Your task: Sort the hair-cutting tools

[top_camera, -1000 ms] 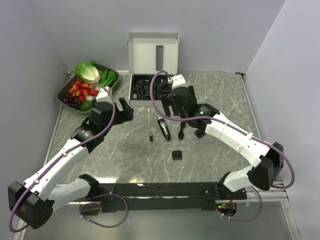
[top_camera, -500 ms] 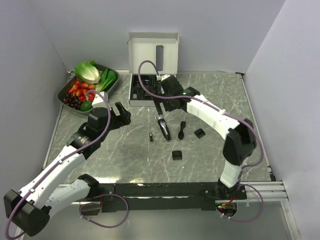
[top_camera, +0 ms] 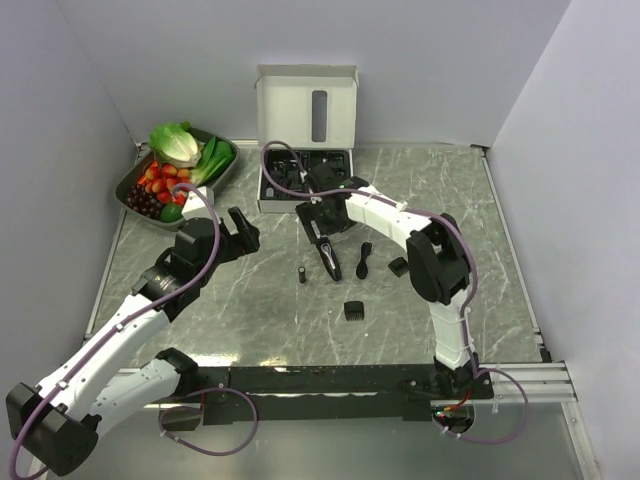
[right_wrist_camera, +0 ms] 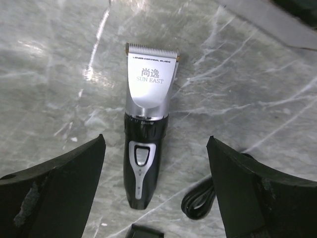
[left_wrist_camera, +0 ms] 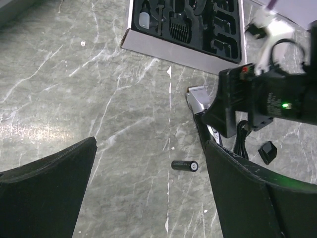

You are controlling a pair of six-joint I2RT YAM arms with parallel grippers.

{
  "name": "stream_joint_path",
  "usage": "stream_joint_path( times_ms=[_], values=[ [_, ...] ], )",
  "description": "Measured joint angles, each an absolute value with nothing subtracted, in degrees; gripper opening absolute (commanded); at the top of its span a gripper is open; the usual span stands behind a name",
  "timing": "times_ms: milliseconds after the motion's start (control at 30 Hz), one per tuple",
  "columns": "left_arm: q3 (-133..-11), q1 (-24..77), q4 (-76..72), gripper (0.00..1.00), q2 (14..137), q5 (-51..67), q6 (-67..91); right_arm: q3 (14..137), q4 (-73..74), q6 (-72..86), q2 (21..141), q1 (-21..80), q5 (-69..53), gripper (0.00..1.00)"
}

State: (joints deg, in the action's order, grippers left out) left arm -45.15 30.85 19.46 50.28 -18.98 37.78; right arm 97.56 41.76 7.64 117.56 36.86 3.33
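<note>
Well, start at your left: the left gripper (top_camera: 243, 228) hangs released and empty above the table (top_camera: 250, 325), well apart from every tool, so leave it parked. Next comes the cylinder (left_wrist_camera: 184, 165), standing on its end just left of the clipper (right_wrist_camera: 146, 144). The clipper lies flat near the box (top_camera: 285, 110), blade pointing toward it, and picking it up looks like the step in hand. The right gripper (top_camera: 318, 218) hovers over it, released, its 2 fingers (right_wrist_camera: 54, 193) spread wide on either side of the body and touching nothing. Come straight down with the body centred between them. Close across the black handle, not the tapered silver head, which would likely slide out. Keep the squeeze square to the long axis so the clipper does not twist as it lifts. Watch the right finger: a thin piece (right_wrist_camera: 198, 203), brush or cord, I cannot tell, lies just beside the handle's end and could get pinched along with it. Further right sit the guard (top_camera: 354, 310) and a block (top_camera: 398, 266), both apart from the clipper and waiting their turn for the box's slots.
</note>
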Motion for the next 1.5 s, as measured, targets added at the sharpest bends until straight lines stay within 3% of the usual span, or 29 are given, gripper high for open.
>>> stream_joint_path(
  times_ms=[533, 700, 733, 1067, 1200, 1500],
  values=[
    [-45.15, 30.85, 19.62, 0.97, 50.48, -19.40, 37.78, 97.58, 43.16, 7.40, 122.80, 36.86, 0.56, 0.72],
    [-45.15, 30.85, 19.62, 0.97, 50.48, -19.40, 37.78, 97.60, 43.29, 7.73, 123.15, 36.86, 0.36, 0.58],
    [-45.15, 30.85, 19.62, 0.97, 50.50, -19.40, 37.78, 97.62, 43.31, 7.77, 123.15, 36.86, 0.36, 0.50],
    [-45.15, 30.85, 19.64, 0.97, 51.00, -19.42, 37.78, 97.71, 43.68, 8.49, 123.15, 36.88, 1.26, 0.05],
    [-45.15, 30.85, 19.64, 0.97, 51.00, -19.42, 37.78, 97.82, 44.01, 8.91, 123.15, 37.26, 1.65, 0.00],
    [-45.10, 30.94, 20.05, 0.97, 50.96, -20.51, 38.17, 97.47, 46.68, 11.35, 117.71, 38.70, 2.92, 0.00]
  ],
)
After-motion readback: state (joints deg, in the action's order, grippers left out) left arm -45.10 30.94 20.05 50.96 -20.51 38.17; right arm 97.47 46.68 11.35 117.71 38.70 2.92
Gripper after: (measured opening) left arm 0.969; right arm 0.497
